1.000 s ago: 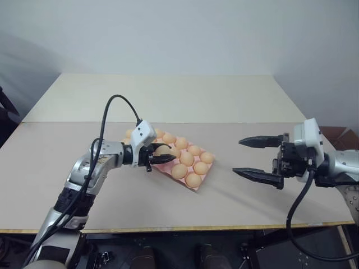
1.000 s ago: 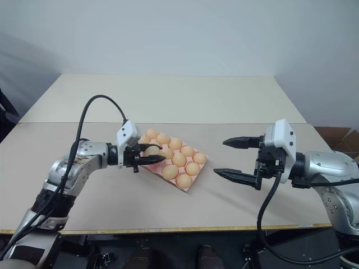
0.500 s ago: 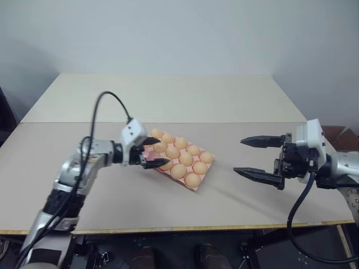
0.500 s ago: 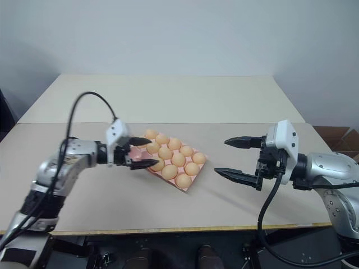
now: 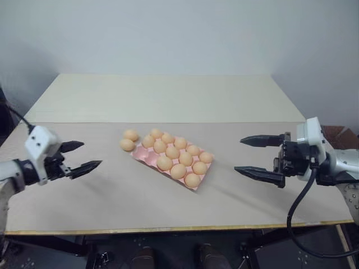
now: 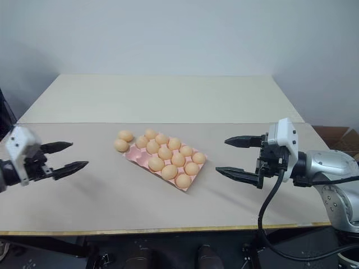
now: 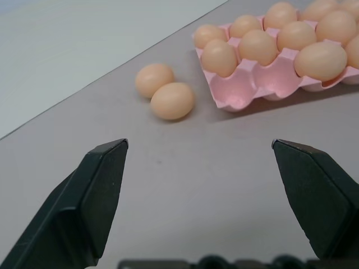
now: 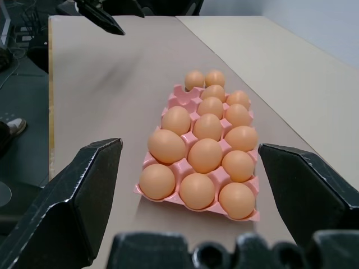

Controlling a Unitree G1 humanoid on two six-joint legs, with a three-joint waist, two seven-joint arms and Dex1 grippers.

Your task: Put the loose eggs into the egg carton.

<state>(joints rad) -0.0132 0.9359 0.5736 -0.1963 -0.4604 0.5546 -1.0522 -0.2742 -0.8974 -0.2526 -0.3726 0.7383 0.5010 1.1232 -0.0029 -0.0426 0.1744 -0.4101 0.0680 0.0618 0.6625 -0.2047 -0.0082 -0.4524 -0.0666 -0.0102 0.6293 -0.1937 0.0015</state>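
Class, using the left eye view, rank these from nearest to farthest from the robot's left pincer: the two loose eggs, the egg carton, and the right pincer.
1. The two loose eggs, on the table beside the carton's end that faces the left pincer; too close together to rank apart.
2. The carton, mid-table, just beyond the eggs.
3. The right pincer, on the far right side.

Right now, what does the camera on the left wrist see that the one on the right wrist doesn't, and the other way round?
Left wrist view, not right: the strip of bare table between the two loose eggs and the egg carton. Right wrist view, not left: the open right gripper, the carton end to end, the table's edge and the dark floor past it. Both: the loose eggs, the carton with its empty cups, and the open left gripper.
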